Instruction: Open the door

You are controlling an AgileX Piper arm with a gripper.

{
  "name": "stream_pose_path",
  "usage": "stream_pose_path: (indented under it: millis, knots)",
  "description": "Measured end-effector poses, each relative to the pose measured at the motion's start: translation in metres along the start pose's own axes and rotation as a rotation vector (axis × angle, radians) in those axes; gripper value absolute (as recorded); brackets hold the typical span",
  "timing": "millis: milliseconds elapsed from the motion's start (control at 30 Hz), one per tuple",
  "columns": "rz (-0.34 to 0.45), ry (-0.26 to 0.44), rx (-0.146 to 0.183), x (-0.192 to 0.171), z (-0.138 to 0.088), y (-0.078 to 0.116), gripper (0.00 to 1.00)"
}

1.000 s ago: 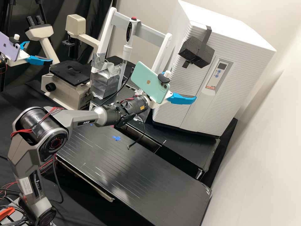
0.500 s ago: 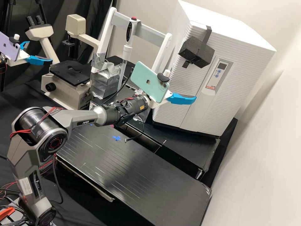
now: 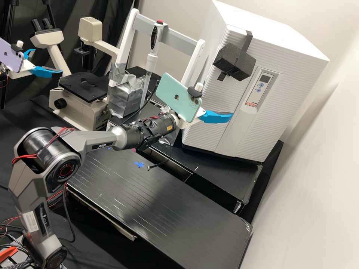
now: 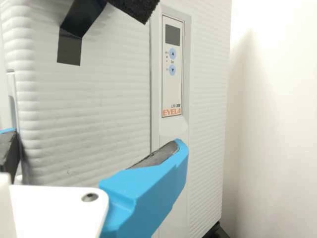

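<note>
Fingers (image 3: 217, 118) spread open right of center, by door (image 3: 220, 95), touching or not, can't tell. One mostly cut off in wrist view. Black block (image 3: 236, 62) kinda hides door's upper bit.

2 blue fingers (image 4: 148, 193) stand wide apart | white ribbed cabinet (image 4: 99, 114): 1 finger at its side edge, 1 before its front | control panel (image 4: 173, 89) bears 2 blue buttons (image 4: 172, 53) | black tape (image 4: 70, 48) hangs beside it

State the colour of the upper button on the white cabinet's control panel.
The button is light blue with a dark arrow, clearest in the wrist view.
</note>
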Motion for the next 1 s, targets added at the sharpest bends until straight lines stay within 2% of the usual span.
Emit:
stream_pose_path:
  millis: [767,1000]
  knots:
    - [-0.018,0.013,0.005,0.002,-0.0053,-0.0055,0.0]
    - [-0.025,0.024,-0.016,0.002,-0.0063,-0.0062,0.0]
